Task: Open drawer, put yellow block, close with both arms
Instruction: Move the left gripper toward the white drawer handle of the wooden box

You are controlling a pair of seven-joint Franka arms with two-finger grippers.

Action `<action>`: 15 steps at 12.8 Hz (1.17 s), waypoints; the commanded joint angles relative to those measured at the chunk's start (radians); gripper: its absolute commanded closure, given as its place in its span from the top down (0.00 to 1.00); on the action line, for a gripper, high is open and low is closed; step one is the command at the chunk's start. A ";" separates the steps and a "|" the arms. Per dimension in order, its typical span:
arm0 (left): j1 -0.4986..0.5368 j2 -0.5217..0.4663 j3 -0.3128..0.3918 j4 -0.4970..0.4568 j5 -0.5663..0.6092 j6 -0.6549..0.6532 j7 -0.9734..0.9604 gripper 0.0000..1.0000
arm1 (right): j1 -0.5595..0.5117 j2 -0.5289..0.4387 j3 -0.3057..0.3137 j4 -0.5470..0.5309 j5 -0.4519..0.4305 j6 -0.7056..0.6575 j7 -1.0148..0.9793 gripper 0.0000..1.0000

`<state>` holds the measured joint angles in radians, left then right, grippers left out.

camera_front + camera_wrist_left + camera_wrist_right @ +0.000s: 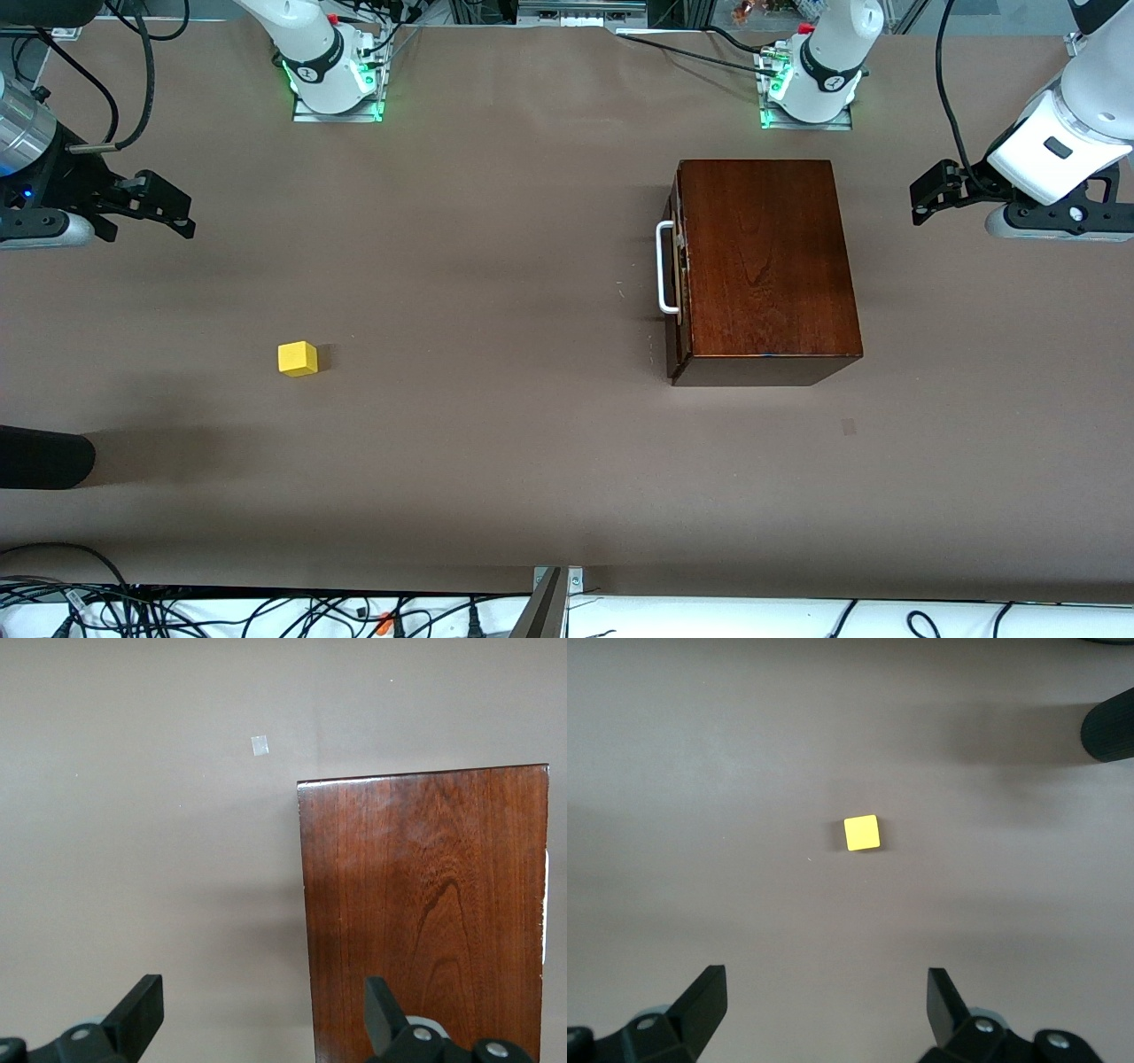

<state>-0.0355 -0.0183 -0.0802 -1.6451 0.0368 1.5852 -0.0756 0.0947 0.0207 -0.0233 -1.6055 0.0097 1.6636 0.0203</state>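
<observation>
Right wrist view: yellow block (862, 833) under right tool (824, 997)

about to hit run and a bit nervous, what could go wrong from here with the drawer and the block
1. The drawer is shut and its white handle sits close against the box front, so a gripper could slip off it or drag the whole box.
2. The yellow block is small and lies alone toward the right arm's end; the open right gripper may nudge it instead of grasping.
3. The open left gripper hangs beside the box and could bump it.
</observation>
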 commanded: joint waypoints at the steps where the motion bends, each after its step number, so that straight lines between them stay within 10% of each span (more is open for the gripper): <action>1: 0.003 0.015 -0.004 0.034 -0.022 -0.027 -0.004 1.00 | -0.009 0.015 0.003 0.033 -0.004 -0.025 -0.017 1.00; 15: -0.012 0.044 -0.019 0.060 -0.025 -0.076 -0.016 1.00 | -0.009 0.015 0.003 0.033 -0.004 -0.024 -0.017 1.00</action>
<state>-0.0420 0.0074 -0.1007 -1.6304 0.0361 1.5498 -0.0804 0.0946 0.0208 -0.0233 -1.6055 0.0097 1.6635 0.0203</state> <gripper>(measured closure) 0.000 0.000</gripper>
